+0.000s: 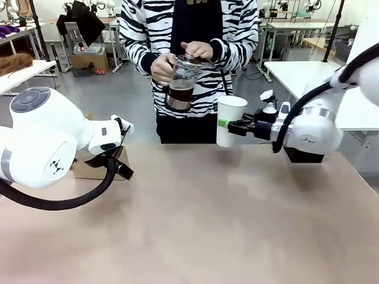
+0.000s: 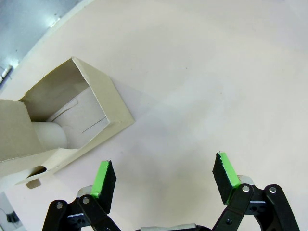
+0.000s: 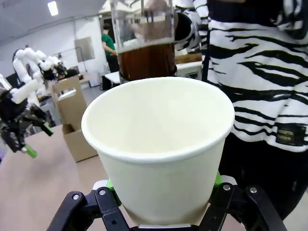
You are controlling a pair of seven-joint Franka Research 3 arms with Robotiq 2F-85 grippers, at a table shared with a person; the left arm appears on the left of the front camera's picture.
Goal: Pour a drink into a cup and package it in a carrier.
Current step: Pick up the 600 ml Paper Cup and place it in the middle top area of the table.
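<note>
A person in a striped top holds the glass jug (image 1: 180, 83) in both hands above the table's far edge, and the dark brown drink (image 3: 144, 60) fills its lower part. My right gripper (image 1: 237, 126) is shut on the white paper cup (image 1: 230, 121) and holds it upright in the air just right of the jug. The cup (image 3: 159, 144) is open-topped, lidless and empty inside. The brown cardboard carrier (image 1: 95, 168) stands at the table's left, behind my left arm. My left gripper (image 2: 164, 173) hangs open over bare table beside the carrier (image 2: 72, 120), holding nothing.
A black box (image 1: 302, 155) sits on the table under my right arm. The person stands close against the far edge. A white table (image 1: 308, 77) stands behind on the right. Bare tabletop (image 1: 207, 225) stretches across the middle and front.
</note>
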